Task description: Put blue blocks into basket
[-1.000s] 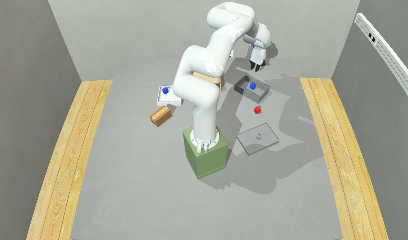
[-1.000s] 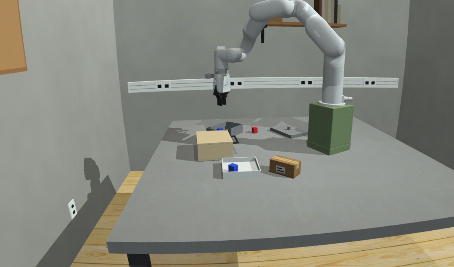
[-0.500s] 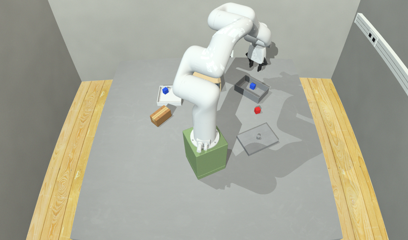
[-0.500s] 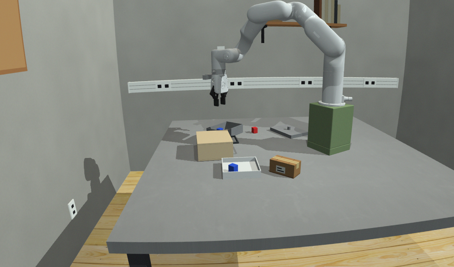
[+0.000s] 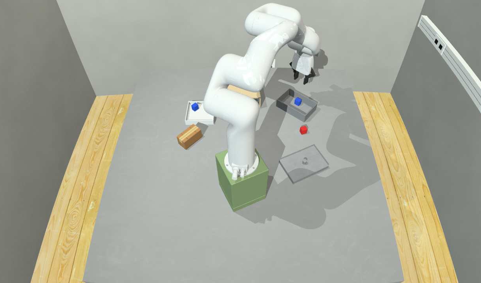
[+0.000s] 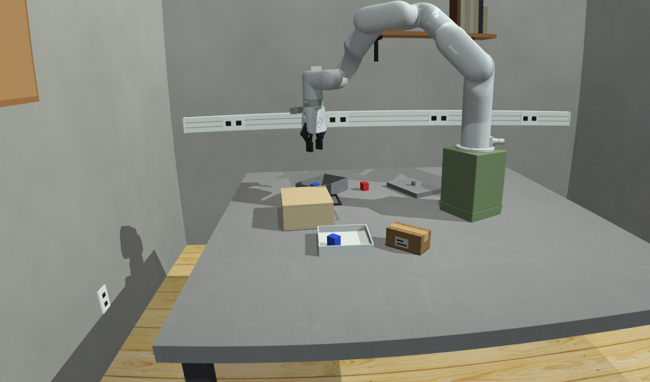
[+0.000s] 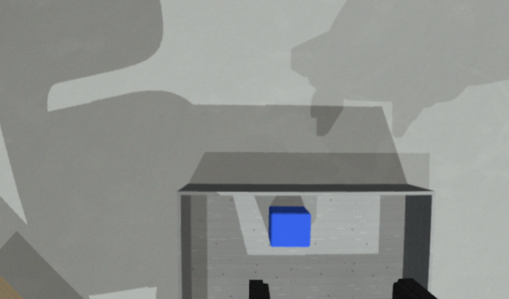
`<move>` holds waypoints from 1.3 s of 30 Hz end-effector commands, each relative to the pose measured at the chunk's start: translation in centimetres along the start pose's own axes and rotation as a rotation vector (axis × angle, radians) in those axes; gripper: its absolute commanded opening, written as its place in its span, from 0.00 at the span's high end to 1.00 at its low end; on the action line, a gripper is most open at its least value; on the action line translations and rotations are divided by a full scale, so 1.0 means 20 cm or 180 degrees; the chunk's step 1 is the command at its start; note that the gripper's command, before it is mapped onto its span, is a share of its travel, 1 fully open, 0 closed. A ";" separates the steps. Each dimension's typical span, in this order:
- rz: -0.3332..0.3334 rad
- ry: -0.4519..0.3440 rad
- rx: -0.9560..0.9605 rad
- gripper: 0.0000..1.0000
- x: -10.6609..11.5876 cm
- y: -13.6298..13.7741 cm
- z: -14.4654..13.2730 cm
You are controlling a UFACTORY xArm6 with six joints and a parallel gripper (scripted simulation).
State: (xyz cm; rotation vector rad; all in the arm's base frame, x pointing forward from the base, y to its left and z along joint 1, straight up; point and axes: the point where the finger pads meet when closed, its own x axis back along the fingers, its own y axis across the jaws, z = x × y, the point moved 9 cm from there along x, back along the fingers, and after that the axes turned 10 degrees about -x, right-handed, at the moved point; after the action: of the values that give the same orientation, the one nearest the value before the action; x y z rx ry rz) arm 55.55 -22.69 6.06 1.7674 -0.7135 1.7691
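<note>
My gripper (image 5: pixel 300 79) (image 6: pixel 314 148) (image 7: pixel 331 288) is open and empty, high above the open metal box (image 5: pixel 294 112) (image 6: pixel 338 185) (image 7: pixel 418 241). A blue block (image 5: pixel 297 101) (image 6: pixel 314 184) (image 7: pixel 290 229) lies on the box floor, ahead of the fingers in the wrist view. The grey lid (image 5: pixel 294 165) (image 6: pixel 419 190) lies flat on the table, knob up. Another blue block (image 5: pixel 194 107) (image 6: pixel 334 240) is inside the white basket (image 5: pixel 200 122) (image 6: pixel 346 249). The light wooden cabinet (image 5: pixel 243 91) (image 6: pixel 306 216) is partly behind the arm; its drawer front is mostly hidden, so I cannot tell whether it is fully shut.
A red block (image 5: pixel 303 130) (image 6: pixel 364 186) lies between the metal box and the lid. A brown carton (image 5: pixel 190 136) (image 6: pixel 407 237) stands beside the white basket. The green pedestal (image 5: pixel 247 190) (image 6: pixel 471 185) carries the arm. The cabinet's black handle (image 6: pixel 337 199) sticks out towards the metal box.
</note>
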 end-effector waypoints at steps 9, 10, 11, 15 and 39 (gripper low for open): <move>0.0006 0.0016 0.0000 0.44 0.01 0.00 0.01; 0.0006 0.0016 0.0000 0.44 0.01 0.00 0.01; 0.0006 0.0016 0.0000 0.44 0.01 0.00 0.01; 0.0006 0.0016 0.0000 0.44 0.01 0.00 0.01; 0.0006 0.0014 0.0000 0.44 -0.13 0.00 0.01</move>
State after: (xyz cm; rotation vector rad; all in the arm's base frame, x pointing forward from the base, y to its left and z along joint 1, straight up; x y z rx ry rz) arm 55.59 -22.71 4.15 1.7671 -0.7135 1.7694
